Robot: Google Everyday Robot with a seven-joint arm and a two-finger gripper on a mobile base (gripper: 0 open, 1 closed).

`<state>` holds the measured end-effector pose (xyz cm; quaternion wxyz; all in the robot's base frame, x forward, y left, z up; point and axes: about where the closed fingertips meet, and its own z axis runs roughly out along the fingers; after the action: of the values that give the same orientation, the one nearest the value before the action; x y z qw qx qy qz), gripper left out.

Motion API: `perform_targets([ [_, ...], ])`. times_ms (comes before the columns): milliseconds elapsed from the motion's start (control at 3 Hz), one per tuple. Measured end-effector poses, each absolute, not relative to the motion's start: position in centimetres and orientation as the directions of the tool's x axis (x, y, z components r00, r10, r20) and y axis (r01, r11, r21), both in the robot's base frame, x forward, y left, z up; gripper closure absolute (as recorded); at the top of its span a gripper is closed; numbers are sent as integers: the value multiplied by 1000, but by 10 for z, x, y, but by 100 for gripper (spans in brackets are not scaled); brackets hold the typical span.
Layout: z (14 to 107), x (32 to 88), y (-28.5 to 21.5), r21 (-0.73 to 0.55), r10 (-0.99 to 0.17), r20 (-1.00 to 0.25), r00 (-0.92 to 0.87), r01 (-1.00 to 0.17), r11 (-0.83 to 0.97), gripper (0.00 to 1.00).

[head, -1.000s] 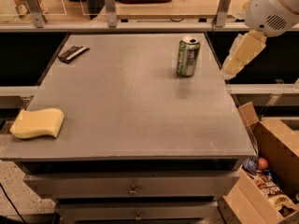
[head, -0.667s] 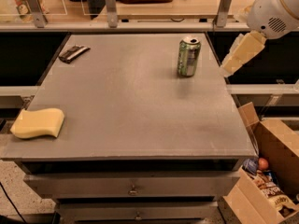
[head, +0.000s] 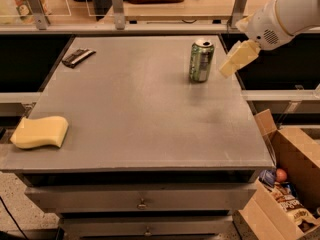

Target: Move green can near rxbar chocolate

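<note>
You had the gripper [head: 236, 60] just right of the upright green can [head: 201, 60]; the flat dark wrapped bar [head: 78, 57] lay well left.

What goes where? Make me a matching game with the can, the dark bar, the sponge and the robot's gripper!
Things:
1. green can
2. rxbar chocolate
3. yellow sponge
4. gripper

Places:
A. front left corner of the table
B. back left of the table
C. in the air just right of the can, not touching it
D. standing upright at the back right of the table

Pairs: 1-D, 2-B, 3-A, 4-C
</note>
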<state>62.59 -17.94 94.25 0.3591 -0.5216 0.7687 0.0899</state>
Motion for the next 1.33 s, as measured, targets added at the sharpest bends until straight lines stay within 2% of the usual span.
perform_targets([
  [1000, 883, 693, -137, -115, -587, -769, -252, -850, 515, 0],
  [1333, 867, 705, -125, -46, -521, -812, -264, -860, 509, 17],
])
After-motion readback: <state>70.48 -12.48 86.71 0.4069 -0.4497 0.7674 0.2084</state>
